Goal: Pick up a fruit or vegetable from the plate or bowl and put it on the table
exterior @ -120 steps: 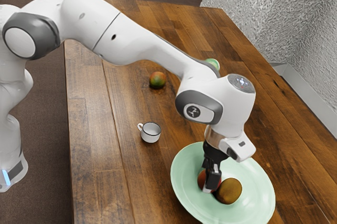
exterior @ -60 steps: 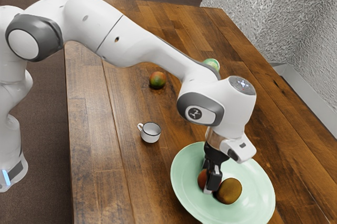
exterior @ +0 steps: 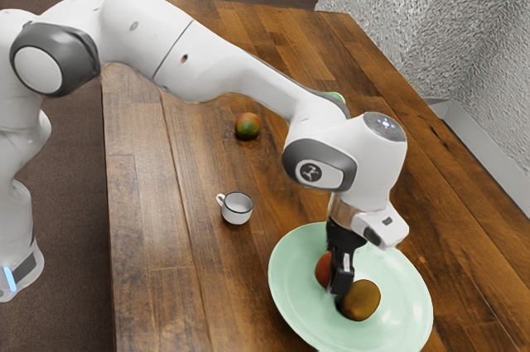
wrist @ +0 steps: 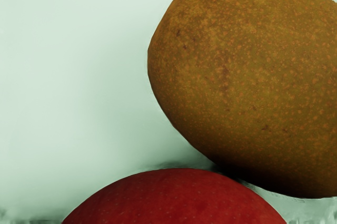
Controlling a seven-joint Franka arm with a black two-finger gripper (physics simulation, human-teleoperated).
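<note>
The red fruit is probably firm, slippery, best held mid-body; whether the gripper grasps it, I can't tell.

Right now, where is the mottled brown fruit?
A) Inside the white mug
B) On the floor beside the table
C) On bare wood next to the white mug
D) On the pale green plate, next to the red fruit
D: the brown fruit lies on the pale green plate, with the red fruit right next to it.
</note>
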